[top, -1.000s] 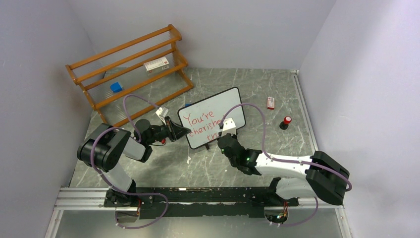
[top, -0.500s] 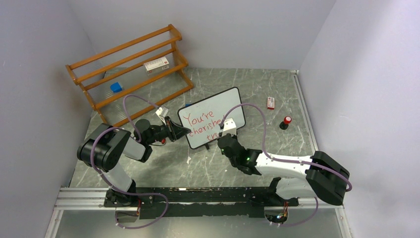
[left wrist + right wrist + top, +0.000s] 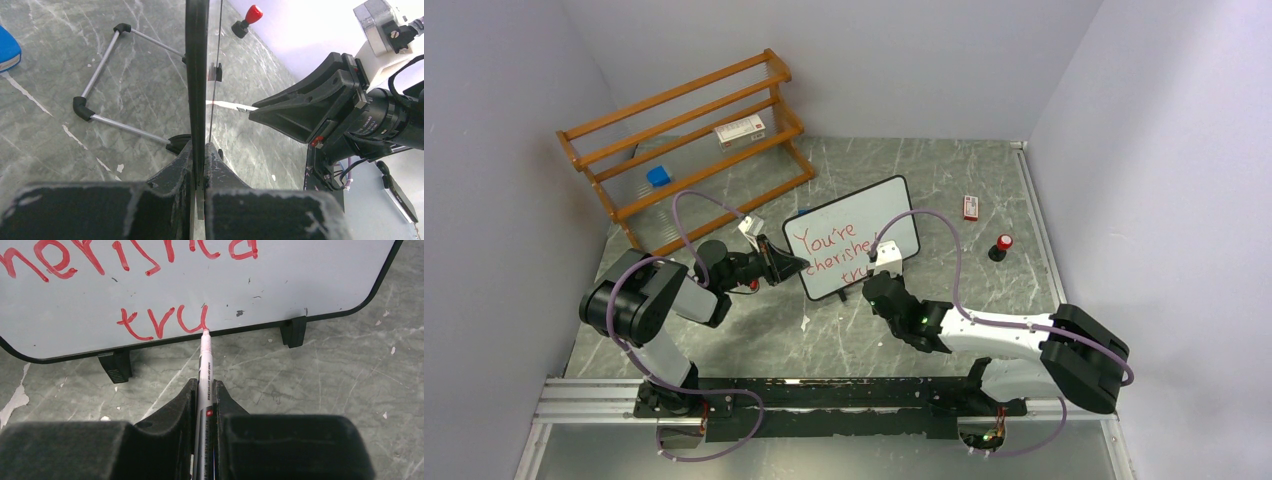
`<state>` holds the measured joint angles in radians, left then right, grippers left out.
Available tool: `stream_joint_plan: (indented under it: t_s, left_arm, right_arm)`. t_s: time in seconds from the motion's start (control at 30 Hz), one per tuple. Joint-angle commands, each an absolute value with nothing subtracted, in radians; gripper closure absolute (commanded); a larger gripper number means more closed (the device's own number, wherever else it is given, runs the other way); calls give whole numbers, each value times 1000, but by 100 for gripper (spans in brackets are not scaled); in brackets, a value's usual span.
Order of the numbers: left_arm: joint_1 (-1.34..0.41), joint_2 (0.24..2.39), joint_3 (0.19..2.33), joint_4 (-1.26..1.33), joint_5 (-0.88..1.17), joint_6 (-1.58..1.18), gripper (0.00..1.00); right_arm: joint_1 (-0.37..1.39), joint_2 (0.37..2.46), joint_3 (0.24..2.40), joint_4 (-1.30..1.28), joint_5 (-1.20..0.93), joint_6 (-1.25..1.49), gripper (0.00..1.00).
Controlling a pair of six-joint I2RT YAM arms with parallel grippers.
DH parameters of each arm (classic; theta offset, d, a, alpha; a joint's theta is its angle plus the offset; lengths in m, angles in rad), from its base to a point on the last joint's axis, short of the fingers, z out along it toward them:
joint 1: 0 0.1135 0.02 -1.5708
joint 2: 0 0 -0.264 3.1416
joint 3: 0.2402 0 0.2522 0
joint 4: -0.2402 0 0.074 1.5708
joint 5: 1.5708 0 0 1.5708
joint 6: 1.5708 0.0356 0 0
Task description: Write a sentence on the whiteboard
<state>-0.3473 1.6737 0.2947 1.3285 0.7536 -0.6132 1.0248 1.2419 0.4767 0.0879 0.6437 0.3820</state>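
- Right jaws are clamped on a marker (image 3: 205, 357); its tip touches the whiteboard (image 3: 300, 280) just above the bottom frame.
- The sentence (image 3: 161, 322) ends at "tru", so the third line looks unfinished.
- Next move: lift slightly, shift right, and start the next letter.
- Left jaws pinch the board's side edge, bracing it upright on the worktop (image 3: 325, 390).

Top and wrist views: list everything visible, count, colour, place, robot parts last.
whiteboard: 1, white, table centre
sentence: 1, red, on whiteboard
marker: 1, white, tip on whiteboard
wooden rack: 1, brown, far left
block: 1, blue, on rack
box: 1, white-red, on rack
small box: 1, red-white, table right
capped piece: 1, red and black, table right
rounded object: 1, blue, behind whiteboard
table: 1, grey marble, underneath
left gripper: 1, black, shut on whiteboard edge
right gripper: 1, black, shut on marker
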Motion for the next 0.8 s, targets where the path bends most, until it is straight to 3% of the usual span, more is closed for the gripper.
stream_joint_plan:
  t_s: [0.0, 0.77]
  left_arm:
    - [-333, 1669, 299, 1271, 769, -609, 95]
    - [-327, 1636, 308, 1165, 773, -563, 95]
  right_arm:
    - [1016, 1224, 478, 100, 673, 394, 100]
    - [981, 1182, 503, 186, 674, 290, 100]
